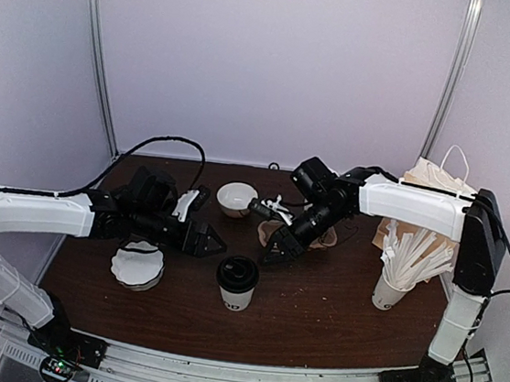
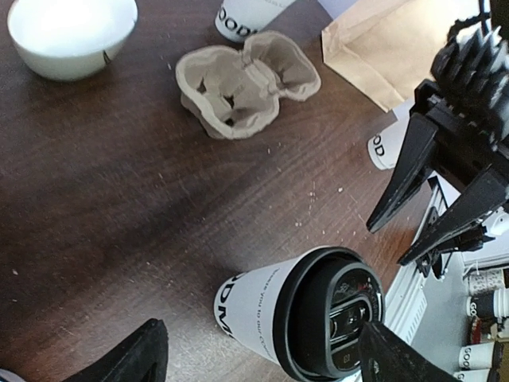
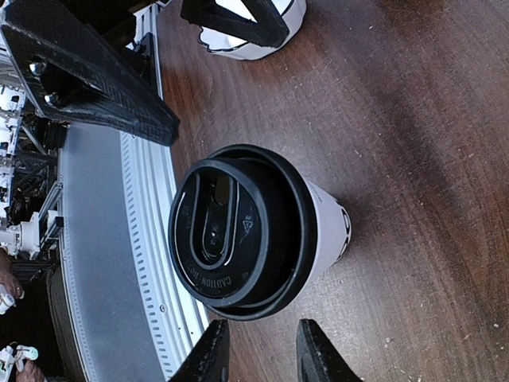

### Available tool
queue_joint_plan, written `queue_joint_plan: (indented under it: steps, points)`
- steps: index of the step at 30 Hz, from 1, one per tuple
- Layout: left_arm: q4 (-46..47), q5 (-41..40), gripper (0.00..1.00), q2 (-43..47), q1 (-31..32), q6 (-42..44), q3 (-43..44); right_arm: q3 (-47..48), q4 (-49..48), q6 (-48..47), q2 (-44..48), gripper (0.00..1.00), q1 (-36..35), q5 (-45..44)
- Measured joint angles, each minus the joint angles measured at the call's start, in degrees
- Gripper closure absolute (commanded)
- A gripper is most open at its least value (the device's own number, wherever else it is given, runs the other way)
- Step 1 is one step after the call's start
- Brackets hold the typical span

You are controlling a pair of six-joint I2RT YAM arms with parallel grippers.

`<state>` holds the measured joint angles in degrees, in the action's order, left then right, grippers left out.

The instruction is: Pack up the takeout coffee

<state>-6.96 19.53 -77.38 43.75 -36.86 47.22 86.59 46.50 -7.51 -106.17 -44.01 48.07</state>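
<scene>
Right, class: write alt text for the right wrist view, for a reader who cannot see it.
A white takeout coffee with a black lid stands upright on a dark wooden table. The right gripper, jaws apart and empty, hovers near it, not touching; the left gripper shows at the top edge.

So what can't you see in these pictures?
- What is inside the takeout coffee: its black lid covers it in every view.
- Cardboard cup carrier, top view: the right gripper hides part of it.
- Paper bag, left wrist view: cut off by the top edge.
- Small print on the coffee cup, top view: too small to read.
</scene>
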Motion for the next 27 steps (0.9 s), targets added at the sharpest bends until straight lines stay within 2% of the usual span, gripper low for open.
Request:
queue_joint_plan:
  steps: [6,17,27]
  points:
    - [0.98,2.91,0.14,-4.90,1.14,-1.25,0.00,-0.94,-0.74,0.46,-0.90,0.69,0.00,0.87]
    - [2.19,4.46,0.18,-7.74,1.49,-2.05,0.11,-1.14,-1.42,0.70,-1.92,0.72,0.00,1.44]
    - [2.08,4.96,0.23,-9.20,1.49,-2.29,1.11,-1.14,-1.46,2.45,-3.80,0.65,0.00,3.58]
